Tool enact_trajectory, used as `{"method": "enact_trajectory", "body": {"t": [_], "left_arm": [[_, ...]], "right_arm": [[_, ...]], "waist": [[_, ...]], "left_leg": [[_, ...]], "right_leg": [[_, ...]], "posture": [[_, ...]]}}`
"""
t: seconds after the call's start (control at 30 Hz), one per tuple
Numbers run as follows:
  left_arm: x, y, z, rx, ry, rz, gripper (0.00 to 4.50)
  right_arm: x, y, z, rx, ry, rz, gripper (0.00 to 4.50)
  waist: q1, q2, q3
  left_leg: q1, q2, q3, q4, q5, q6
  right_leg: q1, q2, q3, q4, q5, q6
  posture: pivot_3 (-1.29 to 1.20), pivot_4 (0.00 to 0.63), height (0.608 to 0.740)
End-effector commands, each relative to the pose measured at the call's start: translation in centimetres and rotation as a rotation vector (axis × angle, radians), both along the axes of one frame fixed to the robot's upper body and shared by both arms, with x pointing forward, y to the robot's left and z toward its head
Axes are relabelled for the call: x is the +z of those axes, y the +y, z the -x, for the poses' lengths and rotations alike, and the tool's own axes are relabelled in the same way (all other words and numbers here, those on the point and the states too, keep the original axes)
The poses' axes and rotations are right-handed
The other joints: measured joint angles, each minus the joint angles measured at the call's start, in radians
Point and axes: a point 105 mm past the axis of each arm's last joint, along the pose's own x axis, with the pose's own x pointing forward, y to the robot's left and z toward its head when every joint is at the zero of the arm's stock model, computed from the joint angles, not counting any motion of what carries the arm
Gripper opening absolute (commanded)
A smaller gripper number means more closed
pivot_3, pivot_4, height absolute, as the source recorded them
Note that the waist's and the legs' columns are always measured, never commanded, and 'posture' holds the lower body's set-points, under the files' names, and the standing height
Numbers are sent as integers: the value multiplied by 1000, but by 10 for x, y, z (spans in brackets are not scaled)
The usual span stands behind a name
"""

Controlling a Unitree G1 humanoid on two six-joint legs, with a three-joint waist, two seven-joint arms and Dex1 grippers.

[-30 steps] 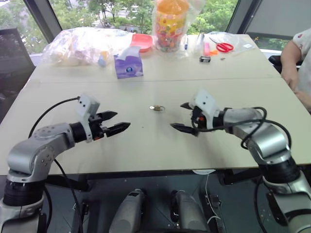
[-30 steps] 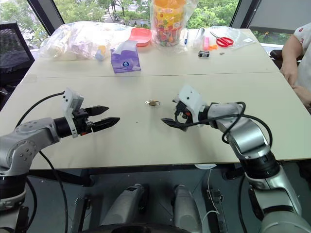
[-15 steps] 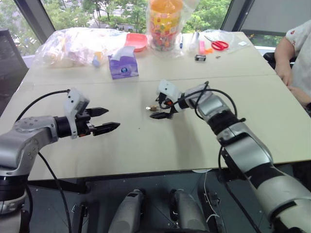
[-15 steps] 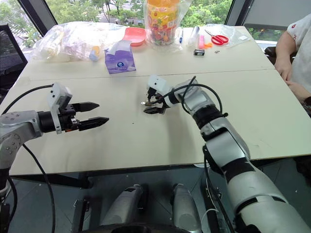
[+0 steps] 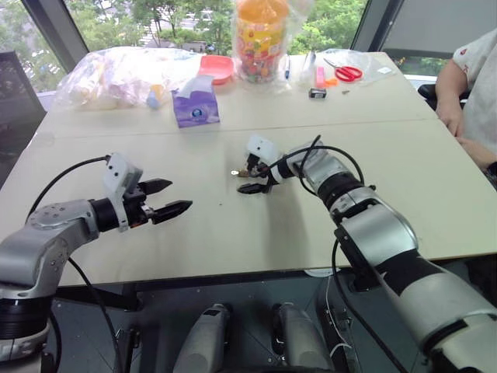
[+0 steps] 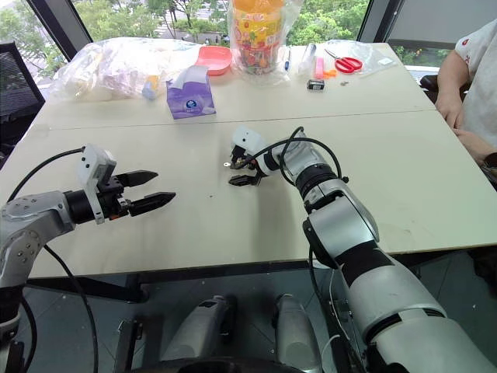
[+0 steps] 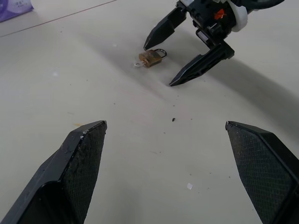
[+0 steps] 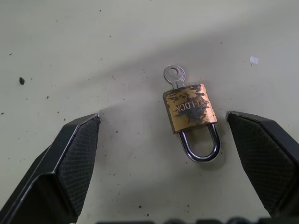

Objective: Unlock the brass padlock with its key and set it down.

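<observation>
So here's where I'm at: basically nothing of the actual job is done yet. The table (image 5: 404, 179) is mostly bare in the middle, with the clutter (bags, a tissue pack, scissors) pushed to the far edge and a person's arm at the right side, none of it in my way.

My right gripper (image 5: 251, 176) is reaching out over the middle of the table with its jaws spread wide and holding nothing. It's down close to the padlock (image 8: 190, 110), and in the right wrist view the lock sits between the two open fingers, nearer one than the other, not touched by either. My left gripper (image 5: 172, 198) hangs well off to the left, jaws also wide open, empty, pointing toward the middle.

The padlock itself is lying flat on the table, shackle looking closed as far as I can tell. The key (image 8: 175, 76) is already stuck in the bottom of the body, so at least I don't have to hunt for it.

What's left, by my reckoning: grab the lock, pin it with one hand, turn the key with the other, pop the shackle, set it down. So, everything.
</observation>
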Motion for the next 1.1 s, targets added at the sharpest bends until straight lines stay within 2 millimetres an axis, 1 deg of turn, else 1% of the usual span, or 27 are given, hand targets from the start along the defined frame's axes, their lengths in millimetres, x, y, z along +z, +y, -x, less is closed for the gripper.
{"method": "enact_trajectory", "body": {"t": [0.03,0.07,0.2,0.27,0.33,0.4,0.5,0.6,0.63,0.7,0.73,0.8,0.87,0.97,1.0,1.1], "left_arm": [[11,-3,-3,-8,-61,-3,4275],[10,-4,-4,-12,-61,-3,4275],[9,-6,-6,-19,-60,-6,4275],[8,-6,-6,-18,-55,-9,4275],[6,-5,-6,-16,-50,-13,4275],[5,-3,-6,-11,-46,-8,4275],[7,0,-9,10,-47,38,4275],[16,4,-15,19,-52,128,4275],[21,3,-18,14,-56,170,4275],[30,1,-24,-4,-59,243,4275],[36,-3,-27,-30,-59,282,4275],[44,-10,-33,-80,-57,330,4275],[51,-17,-38,-124,-52,361,4275],[54,-26,-44,-179,-41,350,4275],[57,-32,-45,-211,-40,359,4275],[66,-42,-48,-280,-39,384,4275]], "right_arm": [[8,10,-2,3,-37,-19,3964],[9,14,-2,7,-46,-26,3658],[3,19,0,30,-65,3,1643],[1,19,0,33,-73,12,711],[2,21,-1,37,-90,15,678],[9,23,-3,45,-131,7,678],[29,23,-8,94,-272,20,678],[60,25,-3,199,-441,-7,678],[71,24,2,239,-506,-18,678],[88,21,14,293,-597,-37,678],[97,19,24,325,-650,-48,678],[108,16,42,357,-710,-62,678],[114,14,54,363,-747,-65,678],[121,12,64,359,-786,-61,678],[125,12,66,352,-803,-67,678],[134,11,68,337,-858,-48,678]], "waist": [[0,0,0],[-1,0,0],[-7,0,0],[-13,0,0],[-17,0,0],[-20,0,0],[-21,0,0],[-20,0,0],[-19,0,0],[-18,0,0],[-14,0,0],[-17,0,0],[-15,0,0],[-18,0,0],[-21,0,0],[-19,-1,0]], "left_leg": [[1,0,0,0,0,0],[1,0,0,0,0,0],[2,1,0,1,0,-1],[2,1,0,1,1,-1],[3,1,0,1,1,-1],[3,1,0,0,1,-1],[2,1,0,0,1,-1],[2,1,0,0,1,-1],[2,1,0,1,1,-1],[2,1,0,1,1,-1],[2,1,0,1,1,-1],[2,1,-1,1,2,1],[2,1,-1,1,2,1],[2,1,0,2,2,1],[2,1,0,2,2,1],[2,1,0,2,2,1]], "right_leg": [[1,0,0,0,0,-1],[1,0,0,0,-1,-2],[2,1,0,1,-1,-4],[2,2,0,1,-1,-3],[2,2,0,1,0,-1],[2,2,0,1,0,-1],[1,2,0,1,0,-1],[1,1,0,1,0,-1],[1,1,0,1,0,-1],[1,1,0,1,0,-1],[1,1,0,1,0,0],[1,1,0,1,0,0],[2,1,0,1,0,0],[2,1,0,1,0,0],[2,1,0,1,0,0],[2,1,0,1,0,0]], "posture": [[0,150,740],[0,150,740],[0,150,740],[0,150,740],[0,150,740],[0,150,740],[0,150,740],[0,150,740],[0,150,740],[0,150,740],[0,150,740],[0,150,740],[0,150,740],[0,150,740],[0,150,740],[0,150,740]]}}
